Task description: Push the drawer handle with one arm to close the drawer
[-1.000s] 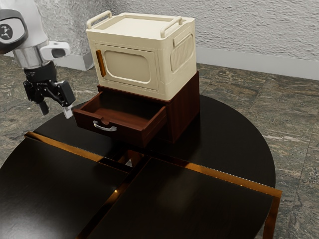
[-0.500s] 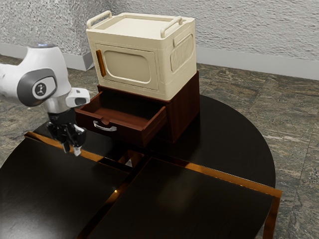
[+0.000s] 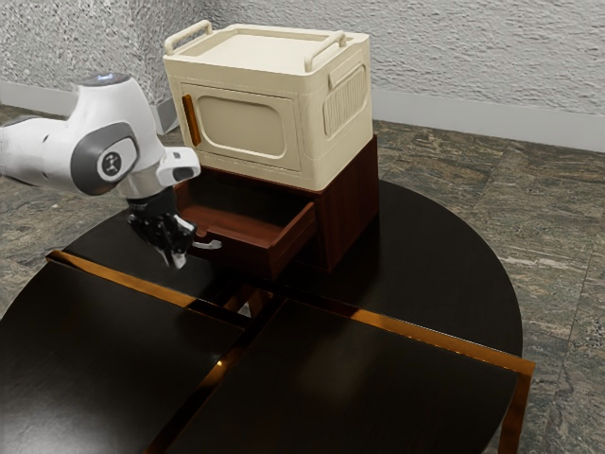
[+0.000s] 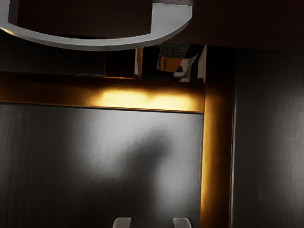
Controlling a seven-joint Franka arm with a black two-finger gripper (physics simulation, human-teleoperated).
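Observation:
In the exterior view my gripper [image 3: 174, 259] points down in front of the left part of the drawer front, close to the silver handle [image 3: 208, 246] and partly covering it. The dark red drawer [image 3: 253, 250] stands pulled out of its cabinet. In the wrist view the gripper [image 4: 152, 223] has its two tips apart, with nothing between them. The curved handle [image 4: 97, 44] spans the upper left there, on the dark drawer front [image 4: 247, 23]. Whether the hand touches the handle, I cannot tell.
A cream box [image 3: 241, 123] with a closed door and two top rails sits on the dark red cabinet [image 3: 350, 208]. The round black table [image 3: 425, 274] has raised orange-brown strips [image 3: 406, 328] across it, with an opening below the drawer.
From the exterior view's left, my hand came down in front of the drawer, then moved rightward and slightly up toward the handle. The drawer has not visibly moved.

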